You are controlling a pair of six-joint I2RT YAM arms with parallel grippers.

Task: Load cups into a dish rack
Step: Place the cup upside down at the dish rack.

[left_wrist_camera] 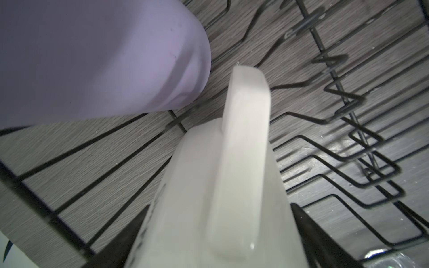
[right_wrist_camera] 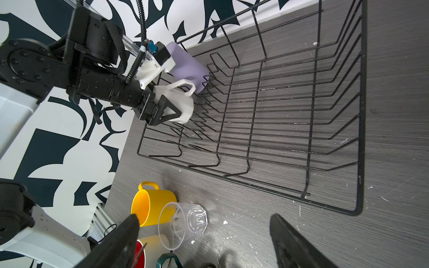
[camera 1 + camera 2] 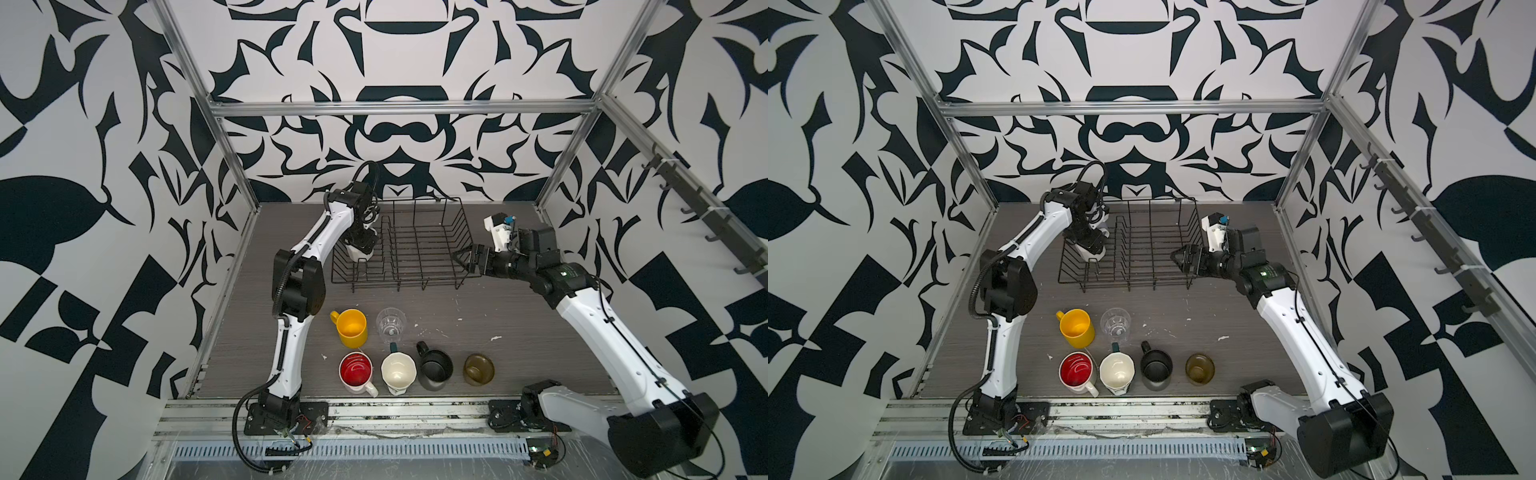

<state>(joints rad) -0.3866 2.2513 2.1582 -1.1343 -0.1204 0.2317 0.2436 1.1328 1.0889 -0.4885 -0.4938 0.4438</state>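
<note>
**A:** How many cups show in both top views?

**B:** Seven. Six stand on the table in front of the one dish rack (image 3: 419, 266). Two are nearer it: a yellow mug (image 3: 352, 328) and a clear glass (image 3: 391, 325). Four form a row farther out: a red-inside white mug (image 3: 356, 371), a teal cream-inside mug (image 3: 398, 373), a black mug (image 3: 434, 368) and an olive-brown cup (image 3: 478, 369). The seventh, a white faceted mug (image 3: 358, 254), is inside the rack at the left arm's end, under the left gripper (image 3: 362, 245).

**A:** And the right gripper (image 3: 459, 257)?

**B:** It is at the rack's opposite end wall with its jaws spread and nothing in them. I cannot tell whether it touches the wire.

**A:** What about the left wrist view?

**B:** It shows two cups over the rack's floor wires. A lilac tumbler (image 1: 92, 58) is beside the white faceted mug (image 1: 232, 185). The mug's handle faces the camera and its body fills the gap between two dark fingers (image 1: 311, 234).

**A:** And the right wrist view?

**B:** The left gripper (image 2: 170, 106) clasps the faceted mug (image 2: 186, 111) inside the rack (image 2: 361, 116). The tumbler (image 2: 185, 67) is tilted in the corner just beyond it. Outside the rack, the yellow mug (image 2: 153, 204) and the glass (image 2: 183, 222) show whole, and the edges of two more cups are visible. The right gripper's (image 2: 204, 218) two fingers stand wide apart and hold nothing.
</note>
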